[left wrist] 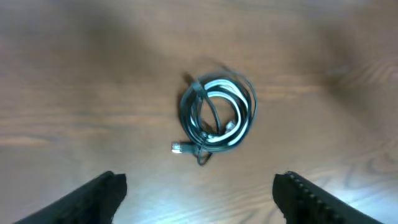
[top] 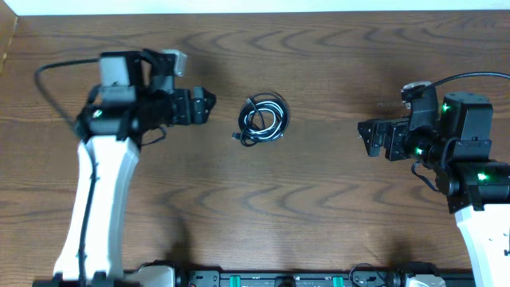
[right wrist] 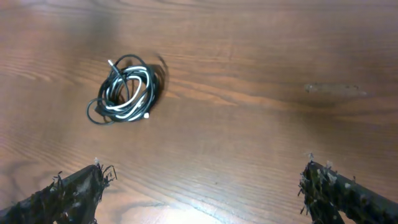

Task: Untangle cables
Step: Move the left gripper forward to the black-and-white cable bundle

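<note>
The cables [top: 263,119] lie as one small tangled coil just above the middle of the overhead frame. The black cord [top: 252,114] loops round the outside and the white cord [top: 271,121] is wound inside it. In the left wrist view the coil [left wrist: 217,115] sits at the centre of the frame, and a small white plug [left wrist: 178,147] pokes out at its lower left. In the right wrist view the coil [right wrist: 124,93] sits in the upper left. The print on the cords and plugs is too small to read.

Bare dark wood table [top: 319,223] surrounds the coil on every side, and nothing else touches it. A pale scuff [right wrist: 333,89] marks the wood at the right of the right wrist view.

The left gripper [top: 209,105] is just left of the coil, pointing at it. Its jaws are spread and hold nothing, and in its own view [left wrist: 199,199] the fingers frame the lower corners. The right gripper [top: 365,138] is well apart at the right. It is spread wide and holds nothing [right wrist: 205,196].

The table's far edge runs along the top of the overhead frame, its left edge cuts the upper left corner, and a black rail [top: 263,279] lines the bottom.
</note>
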Robot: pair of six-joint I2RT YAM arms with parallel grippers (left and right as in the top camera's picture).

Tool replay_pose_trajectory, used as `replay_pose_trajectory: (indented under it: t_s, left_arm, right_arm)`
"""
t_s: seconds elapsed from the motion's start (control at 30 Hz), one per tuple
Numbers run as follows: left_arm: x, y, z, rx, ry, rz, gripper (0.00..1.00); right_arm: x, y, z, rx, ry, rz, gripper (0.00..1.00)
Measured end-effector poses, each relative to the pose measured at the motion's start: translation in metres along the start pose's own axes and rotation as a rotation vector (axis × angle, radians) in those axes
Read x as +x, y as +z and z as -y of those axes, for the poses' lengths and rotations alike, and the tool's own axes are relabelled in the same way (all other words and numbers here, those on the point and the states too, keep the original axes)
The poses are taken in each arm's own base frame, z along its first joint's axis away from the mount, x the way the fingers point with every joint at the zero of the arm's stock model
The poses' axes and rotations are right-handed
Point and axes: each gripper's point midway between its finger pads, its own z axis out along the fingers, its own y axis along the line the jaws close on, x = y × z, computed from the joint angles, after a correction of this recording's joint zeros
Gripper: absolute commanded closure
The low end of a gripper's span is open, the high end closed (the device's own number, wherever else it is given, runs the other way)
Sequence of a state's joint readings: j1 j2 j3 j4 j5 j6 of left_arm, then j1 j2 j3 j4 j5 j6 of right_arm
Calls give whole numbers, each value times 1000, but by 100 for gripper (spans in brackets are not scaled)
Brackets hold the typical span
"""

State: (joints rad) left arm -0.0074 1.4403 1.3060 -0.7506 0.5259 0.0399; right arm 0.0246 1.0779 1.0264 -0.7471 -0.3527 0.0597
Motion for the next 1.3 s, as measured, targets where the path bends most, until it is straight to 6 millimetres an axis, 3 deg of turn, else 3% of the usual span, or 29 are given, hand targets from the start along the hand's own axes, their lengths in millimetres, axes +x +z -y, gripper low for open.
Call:
replay_pose_trajectory:
  t_s: [0.4,0.67,0.83,1.0,1.3]
  left_arm:
    - [22,111,-9,42,-59,-172,29]
    - [37,163,-14,55,-58,-219,41]
    - [50,177,-13,59,-60,-262,42]
    - [42,181,-18,31,-41,-227,48]
    - [41,186,-24,14,46,-216,48]
  right_arm:
    - [0,0,-2,-14,23,-2,2]
    - [3,0,-2,-14,58,-13,2]
    - [11,0,-2,-11,79,-44,2]
    - [15,0,-2,-9,88,-59,2]
    - [17,3,0,-8,94,-76,2]
